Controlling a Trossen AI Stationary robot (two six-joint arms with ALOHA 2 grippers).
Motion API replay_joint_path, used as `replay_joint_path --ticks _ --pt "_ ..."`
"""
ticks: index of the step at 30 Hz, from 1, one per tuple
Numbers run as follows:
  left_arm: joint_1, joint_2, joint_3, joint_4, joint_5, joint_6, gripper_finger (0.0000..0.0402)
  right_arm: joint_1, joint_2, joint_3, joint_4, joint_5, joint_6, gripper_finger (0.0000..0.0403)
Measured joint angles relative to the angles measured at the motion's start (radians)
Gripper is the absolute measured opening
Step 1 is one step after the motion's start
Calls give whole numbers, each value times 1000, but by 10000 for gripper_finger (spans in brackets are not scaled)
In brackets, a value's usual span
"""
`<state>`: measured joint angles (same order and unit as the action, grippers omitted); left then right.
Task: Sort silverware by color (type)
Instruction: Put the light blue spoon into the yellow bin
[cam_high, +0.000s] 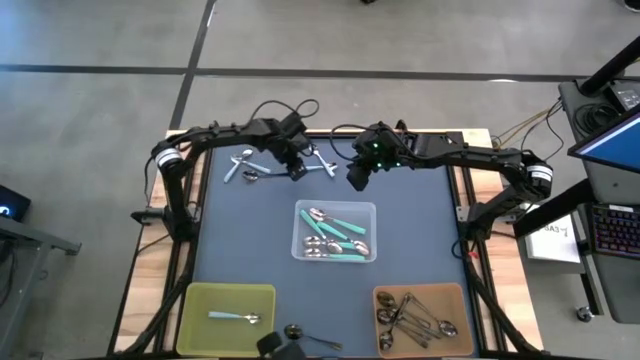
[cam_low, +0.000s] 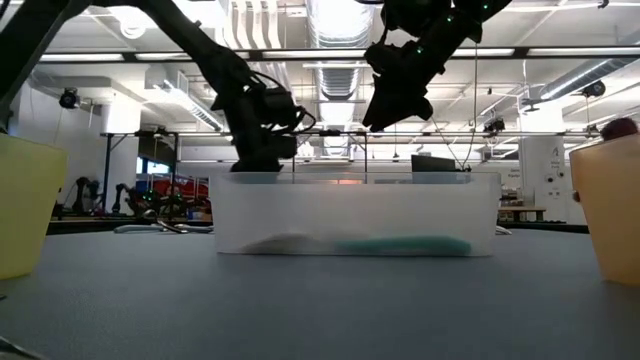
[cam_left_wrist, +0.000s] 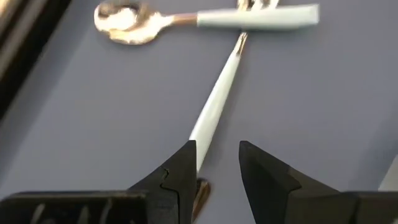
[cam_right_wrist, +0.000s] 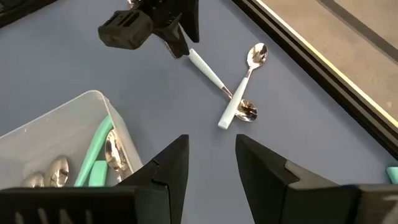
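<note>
The pale-handled spoon (cam_left_wrist: 214, 102) lies at the table's twelve o'clock edge, thin, stiff, slippery (light too); left gripper (cam_left_wrist: 216, 169), narrowly parted, empty, should pinch mid-handle. Right gripper (cam_right_wrist: 211, 163) waits likewise.

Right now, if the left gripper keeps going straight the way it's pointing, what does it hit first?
Most likely the pale-handled spoon. The left gripper has its open fingers around that handle's near end, low over the table. Further on, a second pale-handled spoon lies crosswise. Depth is hard to judge.
</note>
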<state>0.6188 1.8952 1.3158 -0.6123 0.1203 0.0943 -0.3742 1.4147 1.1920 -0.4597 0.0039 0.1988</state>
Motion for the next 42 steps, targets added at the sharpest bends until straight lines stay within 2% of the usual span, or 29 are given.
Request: replay_joint_path --ticks 15,19,28,37,42 --pt "-15 88 11 63 -79 75 103 -35 0 -18 1 2 2 123" --pt "-26 111 33 64 -140 83 103 -36 0 -18 1 0 2 123" --pt "-37 112 34 30 -158 89 103 -39 0 -19 1 0 -11 123" --pt "-68 108 90 6 -187 180 103 -44 1 -21 1 -1 -35 123" --pt "-67 107 83 7 -189 186 103 -44 2 -23 1 -1 -35 123"
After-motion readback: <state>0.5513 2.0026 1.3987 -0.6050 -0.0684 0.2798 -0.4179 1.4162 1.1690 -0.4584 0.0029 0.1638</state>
